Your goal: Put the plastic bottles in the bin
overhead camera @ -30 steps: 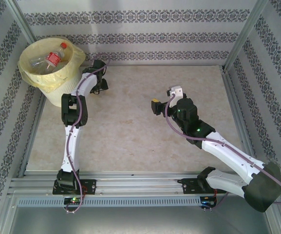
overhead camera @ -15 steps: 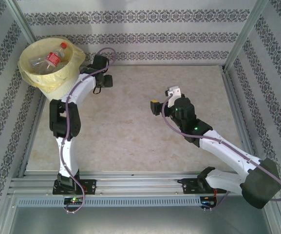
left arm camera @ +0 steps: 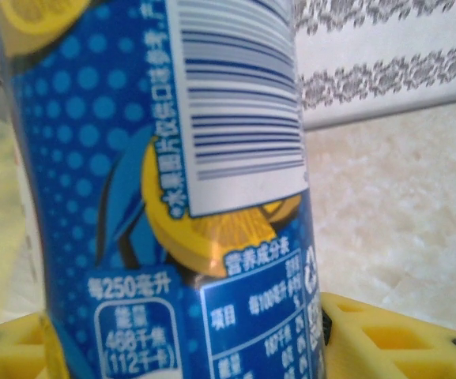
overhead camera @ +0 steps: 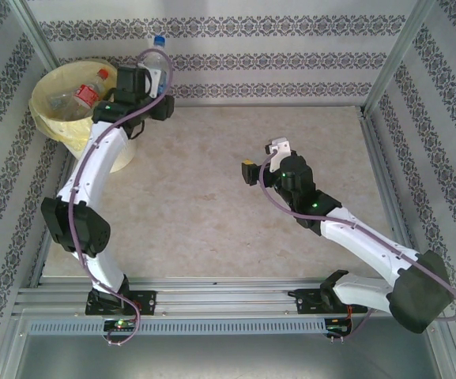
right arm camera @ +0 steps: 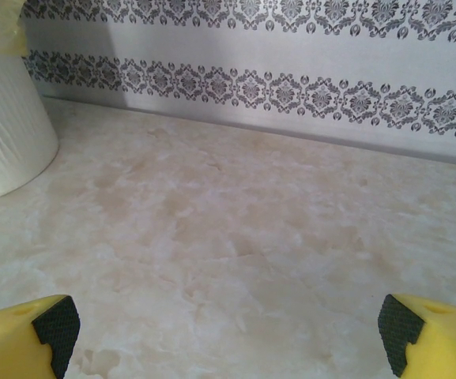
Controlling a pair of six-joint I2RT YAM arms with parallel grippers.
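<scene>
Carrying is the step in hand: one bottle is up off the table and bound for the bin, which stands in the far left corner with a red bottle already lying inside. Just right of the bin's rim, the left gripper pinches a blue bottle low on its body, cap up. In the wrist view that bottle sits wedged between the yellow fingers, its label close against the lens. It seems to hang beside the opening rather than over it. The next move therefore likely calls for a short swing left until the bottle is above the bag, and only then for the fingers to part. Released too soon, it could strike the rim and drop outside. Well to the right, over the bare middle of the table, the right gripper hangs with its fingers spread wide and nothing between them.
</scene>
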